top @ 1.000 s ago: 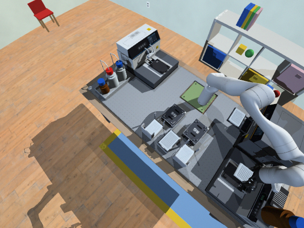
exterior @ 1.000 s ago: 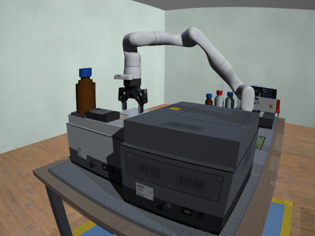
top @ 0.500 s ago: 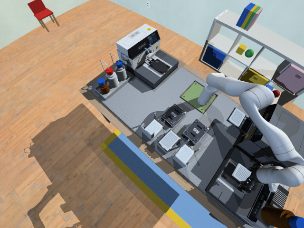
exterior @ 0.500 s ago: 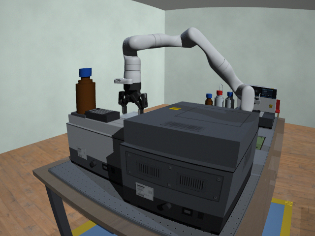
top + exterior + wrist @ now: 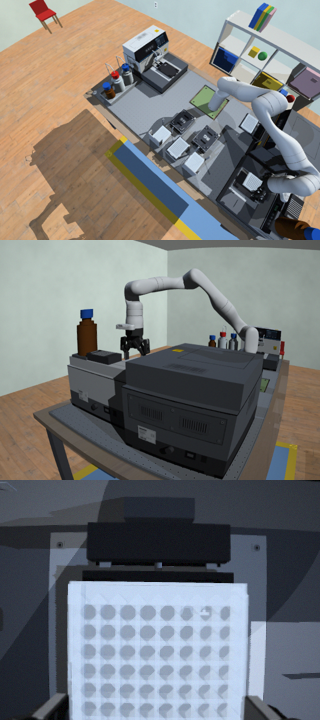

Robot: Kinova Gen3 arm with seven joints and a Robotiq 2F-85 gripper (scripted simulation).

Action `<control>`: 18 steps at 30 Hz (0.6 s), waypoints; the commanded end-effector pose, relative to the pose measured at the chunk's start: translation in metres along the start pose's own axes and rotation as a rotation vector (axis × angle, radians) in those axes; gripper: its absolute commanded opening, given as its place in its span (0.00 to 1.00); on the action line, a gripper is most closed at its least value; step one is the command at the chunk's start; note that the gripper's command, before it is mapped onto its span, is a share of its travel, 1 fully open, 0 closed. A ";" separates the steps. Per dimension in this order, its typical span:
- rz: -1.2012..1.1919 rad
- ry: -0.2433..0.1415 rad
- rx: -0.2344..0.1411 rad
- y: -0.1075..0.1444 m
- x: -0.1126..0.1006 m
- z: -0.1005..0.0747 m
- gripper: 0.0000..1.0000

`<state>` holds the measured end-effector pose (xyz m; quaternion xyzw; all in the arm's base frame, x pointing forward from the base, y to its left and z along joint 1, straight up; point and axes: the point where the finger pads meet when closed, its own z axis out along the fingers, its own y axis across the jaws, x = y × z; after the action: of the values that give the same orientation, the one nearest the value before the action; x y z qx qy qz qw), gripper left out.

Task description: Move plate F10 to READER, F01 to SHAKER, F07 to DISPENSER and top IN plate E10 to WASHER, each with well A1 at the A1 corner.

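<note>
At the lower right of the top view, the claw [image 5: 260, 185] [image 5: 134, 355] [image 5: 157, 709] points down, fingers spread wide and gripping opposite sides of a white well plate [image 5: 252, 181] [image 5: 157, 650] over the dark instrument's pale carrier [image 5: 239, 194] [image 5: 257, 580]; whether it is seated, I cannot tell.

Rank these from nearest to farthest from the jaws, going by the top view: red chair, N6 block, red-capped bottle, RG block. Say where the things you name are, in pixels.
1. RG block [image 5: 205, 141], mid-deck
2. N6 block [image 5: 182, 120], just beyond it
3. Red-capped bottle [image 5: 118, 85] [image 5: 222, 342], in the tray at the deck's far end
4. Red chair [image 5: 42, 12] [image 5: 282, 346], off on the floor
</note>
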<state>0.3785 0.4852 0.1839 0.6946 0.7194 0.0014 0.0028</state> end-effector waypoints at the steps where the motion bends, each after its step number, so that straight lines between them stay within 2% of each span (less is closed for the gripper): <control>1: 0.000 0.002 -0.002 0.000 0.000 0.003 0.94; 18: 0.000 0.002 -0.002 0.000 0.000 0.023 0.94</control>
<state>0.3786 0.4852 0.1626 0.6946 0.7194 0.0014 0.0028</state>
